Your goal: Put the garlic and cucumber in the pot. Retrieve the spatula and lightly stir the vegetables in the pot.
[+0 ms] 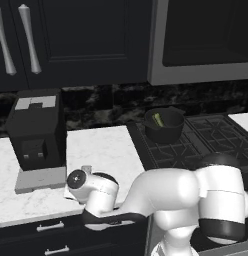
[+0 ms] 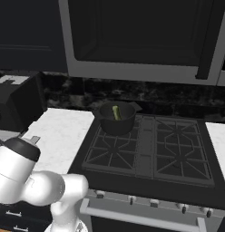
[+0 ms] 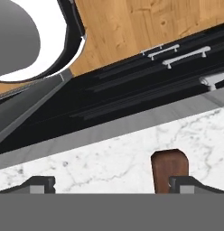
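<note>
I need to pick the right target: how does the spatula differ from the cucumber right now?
The spatula has a reddish-brown wooden handle; the cucumber is green. The spatula lies flat on the white marble counter between the open gripper fingertips; the cucumber leans inside the pot on the stove. Both are slim and elongated.

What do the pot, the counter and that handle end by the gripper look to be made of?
Pot: dark matte metal, by its dull grey-black sheen. Counter: polished white marble or a look-alike, by its grey veining. Spatula handle: reddish-brown wood, faint grain, probably varnished. The gripper stands open over it.
</note>
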Controlling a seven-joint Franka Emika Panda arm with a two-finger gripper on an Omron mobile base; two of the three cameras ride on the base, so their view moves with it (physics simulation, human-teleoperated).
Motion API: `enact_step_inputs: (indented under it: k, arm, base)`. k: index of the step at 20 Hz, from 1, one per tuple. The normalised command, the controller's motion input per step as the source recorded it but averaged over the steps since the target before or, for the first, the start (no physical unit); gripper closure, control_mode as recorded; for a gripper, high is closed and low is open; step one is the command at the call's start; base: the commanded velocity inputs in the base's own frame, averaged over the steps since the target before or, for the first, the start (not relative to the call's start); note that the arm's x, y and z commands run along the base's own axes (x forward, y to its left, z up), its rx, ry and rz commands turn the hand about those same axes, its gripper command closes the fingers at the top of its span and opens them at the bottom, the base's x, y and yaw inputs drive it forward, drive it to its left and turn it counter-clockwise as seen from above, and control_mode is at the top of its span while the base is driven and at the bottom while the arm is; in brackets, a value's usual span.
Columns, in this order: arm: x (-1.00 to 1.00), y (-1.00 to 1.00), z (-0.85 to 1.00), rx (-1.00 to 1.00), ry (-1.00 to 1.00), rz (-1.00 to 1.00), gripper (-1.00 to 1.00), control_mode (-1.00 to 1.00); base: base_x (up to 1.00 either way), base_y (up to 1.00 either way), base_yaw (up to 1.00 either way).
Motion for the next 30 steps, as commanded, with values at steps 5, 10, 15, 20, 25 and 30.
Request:
enact_step_inputs:
  k: [5,10,15,20,25,30]
  arm:
    - [0.16,0.23,0.0,0.02,0.0,0.0,-1.0,-1.0]
    - [0.08,0.33,0.0,0.0,0.02,0.0,-1.0,-1.0]
    - [0.02,0.22,-0.02,0.0,0.08,0.0,-1.0,-1.0]
    - [0.0,0.01,-0.35,0.0,0.13,0.0,-1.0,-1.0]
    - [0.0,0.0,-0.43,0.0,0.07,0.0,1.0,-1.0]
    - [0.0,0.0,-0.28,-0.02,-0.03,0.0,1.0,-1.0]
  base:
    - [0.0,0.0,0.0]
    - [0.0,0.0,0.0]
    - [0.0,0.0,0.0]
    - [0.0,0.0,0.0]
    - [0.0,0.0,0.0]
    - [0.0,0.0,0.0]
